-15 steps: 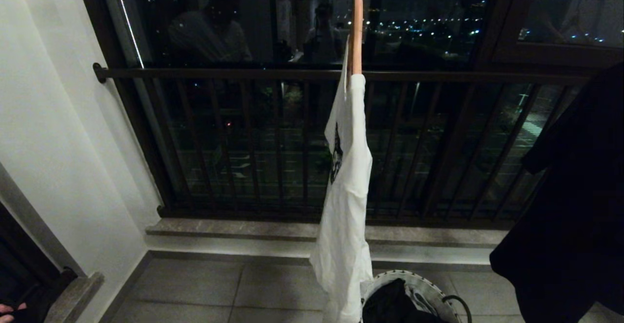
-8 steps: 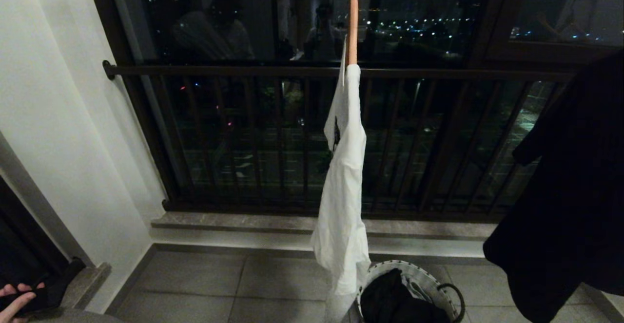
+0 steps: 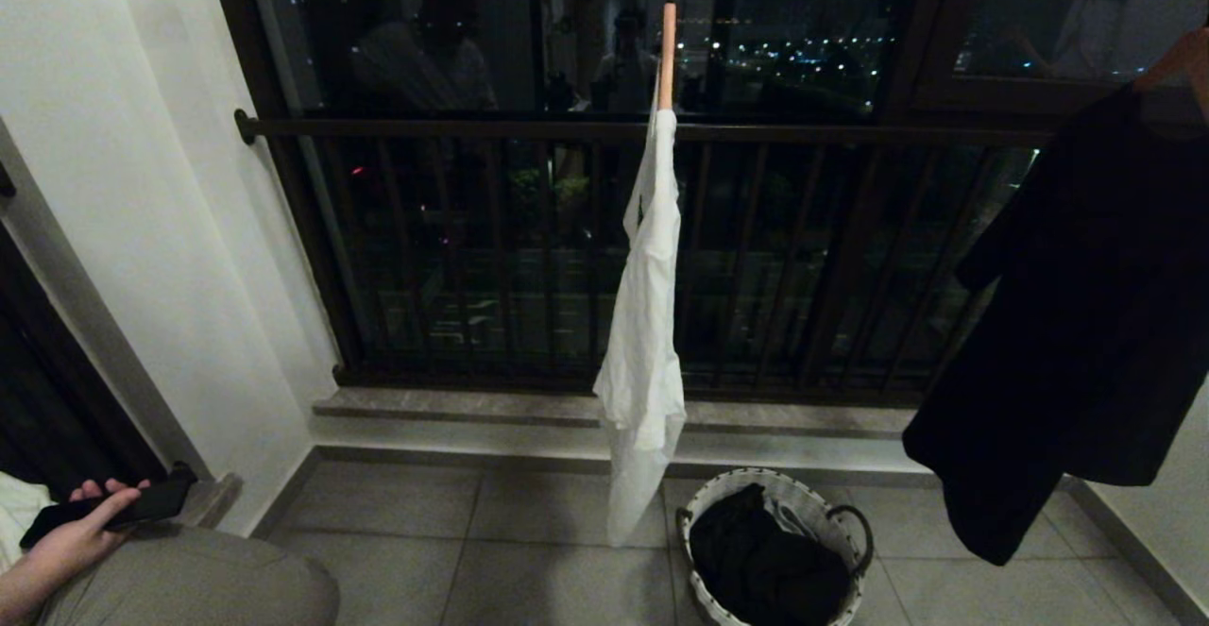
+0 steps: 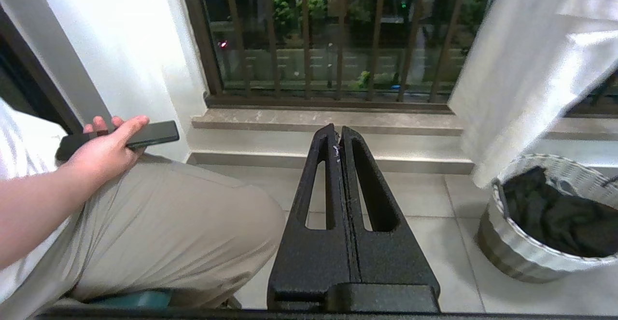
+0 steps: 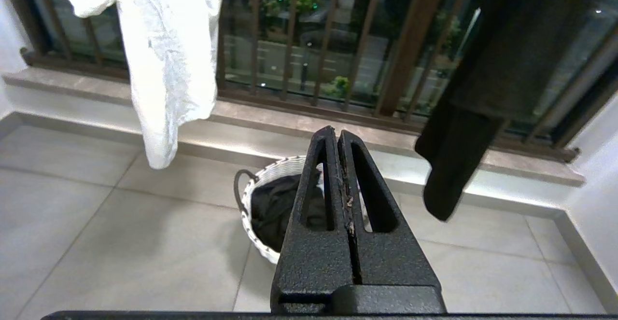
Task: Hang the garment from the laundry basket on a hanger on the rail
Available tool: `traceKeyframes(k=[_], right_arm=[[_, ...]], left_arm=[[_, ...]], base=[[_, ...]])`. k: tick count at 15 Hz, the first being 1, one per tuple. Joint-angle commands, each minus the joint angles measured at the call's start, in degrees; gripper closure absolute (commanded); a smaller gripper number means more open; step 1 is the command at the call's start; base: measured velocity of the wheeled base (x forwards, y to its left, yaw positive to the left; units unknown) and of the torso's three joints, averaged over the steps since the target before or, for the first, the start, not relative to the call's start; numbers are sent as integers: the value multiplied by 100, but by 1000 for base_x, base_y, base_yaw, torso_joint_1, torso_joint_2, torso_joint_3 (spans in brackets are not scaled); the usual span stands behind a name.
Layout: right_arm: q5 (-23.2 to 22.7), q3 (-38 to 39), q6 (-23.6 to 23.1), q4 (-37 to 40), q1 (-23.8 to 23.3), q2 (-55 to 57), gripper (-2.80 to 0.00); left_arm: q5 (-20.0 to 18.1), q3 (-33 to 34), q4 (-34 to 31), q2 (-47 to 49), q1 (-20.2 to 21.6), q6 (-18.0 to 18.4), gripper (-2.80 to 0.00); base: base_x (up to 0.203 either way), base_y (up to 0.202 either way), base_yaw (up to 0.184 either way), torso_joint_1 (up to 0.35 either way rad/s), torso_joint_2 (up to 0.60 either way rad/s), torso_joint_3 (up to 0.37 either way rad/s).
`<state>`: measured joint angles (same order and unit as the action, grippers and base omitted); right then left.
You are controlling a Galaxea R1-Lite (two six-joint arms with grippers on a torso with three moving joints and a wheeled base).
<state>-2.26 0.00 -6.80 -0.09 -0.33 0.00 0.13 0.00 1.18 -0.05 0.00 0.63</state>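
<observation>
Laundry basket (image 3: 723,503), round, white and woven with dark loop handles, stands on the grey tiled floor (image 3: 529,532) ahead of and below both claws. Inside it lies a heap of dark clothing (image 3: 765,569), filling most of the bowl.

Both claws are clenched and grasp nothing. The left gripper (image 4: 338,134) has its two black fingers pressed flat together, with the basket ahead to its right. The right gripper (image 5: 336,136) is pressed shut the same way, and the basket sits straight ahead of its tips, partly hidden behind them.

A white shirt (image 3: 642,343) hangs on a wooden hanger (image 3: 668,55) between the two claws, its hem to the left of the basket, clear of the rim. A black shirt (image 3: 1067,324) hangs to the right, above and beyond the right gripper. Behind both garments runs a dark balcony railing (image 3: 472,127) of upright bars over a stone sill (image 3: 453,407). The grey rail itself cannot be made out.

Beside the left gripper, a seated person's hand (image 4: 104,148) holds a dark phone (image 4: 149,134) over a knee in beige trousers.
</observation>
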Motion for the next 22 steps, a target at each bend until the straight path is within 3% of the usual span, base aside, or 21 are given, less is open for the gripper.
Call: traceKeyframes(k=[1, 22], right_arm=[[-3, 0, -5, 0, -2, 2, 0], [2, 0, 3, 9, -2, 9, 0]], left_arm=[[4, 44, 5, 5, 0, -2, 0], [-5, 44, 14, 5, 0, -37, 0]], base=[[-90, 0, 1, -2, 4, 4], [0, 0, 0, 1, 0, 0]])
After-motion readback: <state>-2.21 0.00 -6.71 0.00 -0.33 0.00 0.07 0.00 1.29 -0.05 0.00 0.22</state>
